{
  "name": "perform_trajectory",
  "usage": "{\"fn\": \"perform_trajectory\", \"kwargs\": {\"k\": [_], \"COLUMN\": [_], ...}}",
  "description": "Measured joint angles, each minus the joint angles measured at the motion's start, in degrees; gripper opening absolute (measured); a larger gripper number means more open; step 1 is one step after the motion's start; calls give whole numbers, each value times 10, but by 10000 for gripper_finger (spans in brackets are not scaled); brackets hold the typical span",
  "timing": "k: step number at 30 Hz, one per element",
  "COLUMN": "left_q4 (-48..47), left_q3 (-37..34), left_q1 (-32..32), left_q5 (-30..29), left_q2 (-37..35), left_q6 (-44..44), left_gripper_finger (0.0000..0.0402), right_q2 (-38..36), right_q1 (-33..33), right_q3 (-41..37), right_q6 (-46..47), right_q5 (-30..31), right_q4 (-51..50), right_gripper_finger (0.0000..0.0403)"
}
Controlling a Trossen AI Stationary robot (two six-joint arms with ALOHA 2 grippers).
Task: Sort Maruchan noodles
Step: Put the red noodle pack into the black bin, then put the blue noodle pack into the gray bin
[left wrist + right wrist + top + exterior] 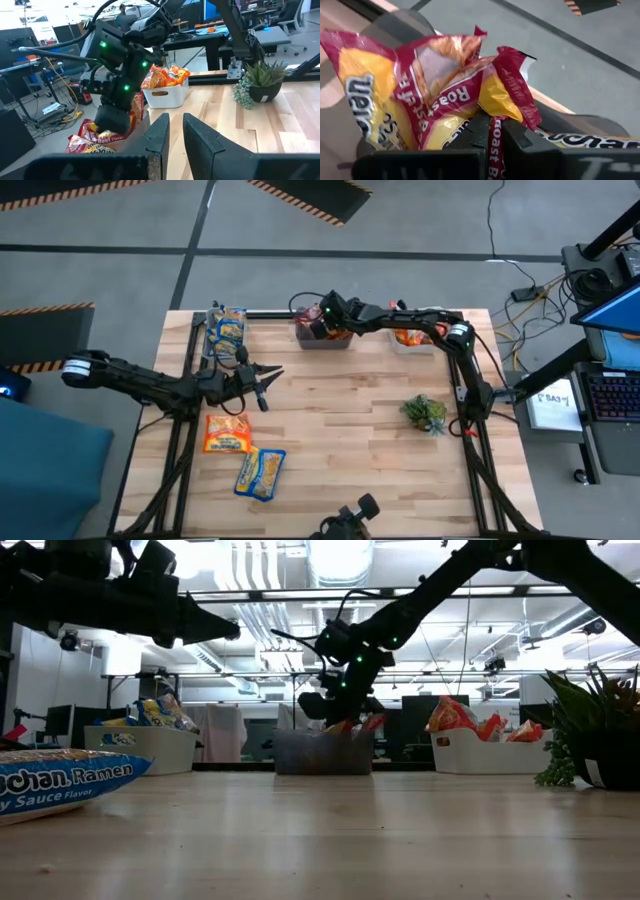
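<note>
1. We see the wooden table [340, 450] whole from above, but its right rim is partly covered by the right arm's mount.
2. The right arm reaches across the far edge to the grey middle bin [322, 338]. The right gripper [492, 127] hangs over it, clenched on a dark red packet [435, 90]. The wrist view shows its fingers pinching the crumpled wrapper. Much of the print is still in sight.
3. The left arm waits over the table's left half. The left gripper [270, 380] is empty and its fingers [157, 135] stand nearly together, with a narrow gap between them.
4. The left white bin [226, 330] at the far left corner holds blue-and-yellow packets [230, 326]. From the low view only their tops show over the wall, so we cannot count them.
5. The right white bin [165, 95] holds orange packets [167, 77]. In the overhead view the right arm hides part of it.
6. Two packets lie loose on the near left part of the table, just beside each other: an orange packet [227, 432] and a blue-and-yellow packet [260, 472]. The low view cuts the latter off at its left edge.
7. The small green plant [425, 412] stands on the right side, well apart from the bins.
</note>
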Motion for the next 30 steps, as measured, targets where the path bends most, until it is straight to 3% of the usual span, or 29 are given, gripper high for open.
{"fn": "perform_trajectory", "kwargs": {"k": [5, 11, 16, 20, 23, 25, 30], "left_q4": [0, -43, -234, -479, -653, -721, -740], "left_q3": [0, 19, 104, 207, 275, 299, 307], "left_q1": [0, -1, -16, -36, -49, -59, -90], "left_q5": [0, 1, 2, 12, 91, 158, 268], "left_q2": [0, 0, 0, 1, 12, 23, 47], "left_q6": [-16, -68, -104, -153, -214, -248, -284], "left_gripper_finger": [38, 38, 38, 38, 38, 38, 45], "right_q2": [-25, -83, -146, -192, -223, -241, -282], "right_q1": [0, 5, 21, 50, 84, 111, 179], "right_q3": [-1, -1, -1, -3, -20, -41, -111], "right_q6": [2, 1, 0, -9, -19, -22, -24], "right_q5": [-4, -5, -13, -31, -32, -32, -32], "right_q4": [-34, -80, -141, -211, -243, -243, -219], "right_gripper_finger": [40, 108, 156, 178, 187, 191, 196]}}
